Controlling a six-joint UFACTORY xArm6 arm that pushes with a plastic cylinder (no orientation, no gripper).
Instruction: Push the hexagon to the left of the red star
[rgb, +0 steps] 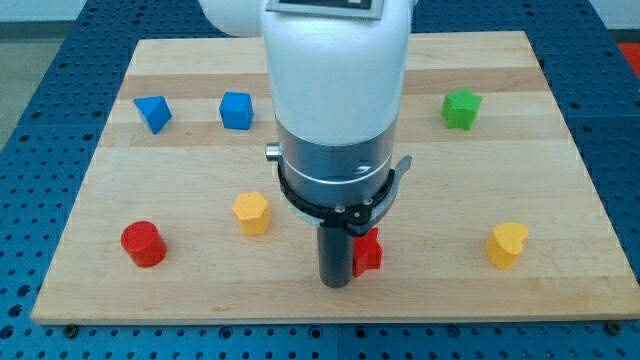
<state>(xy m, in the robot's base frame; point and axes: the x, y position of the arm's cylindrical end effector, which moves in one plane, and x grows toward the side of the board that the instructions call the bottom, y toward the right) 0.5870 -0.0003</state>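
A yellow hexagon block (251, 213) lies on the wooden board (560, 130), left of centre. A red star block (367, 252) lies near the view's bottom, partly hidden behind my rod. My tip (336, 283) rests on the board just left of the red star, touching or nearly touching it. The hexagon is about 85 pixels to the upper left of my tip.
A red cylinder (143, 243) sits at the lower left. A blue block (153, 113) and a blue cube (236, 110) sit at the upper left. A green block (461, 109) is at the upper right. A yellow heart-like block (507, 244) is at the lower right.
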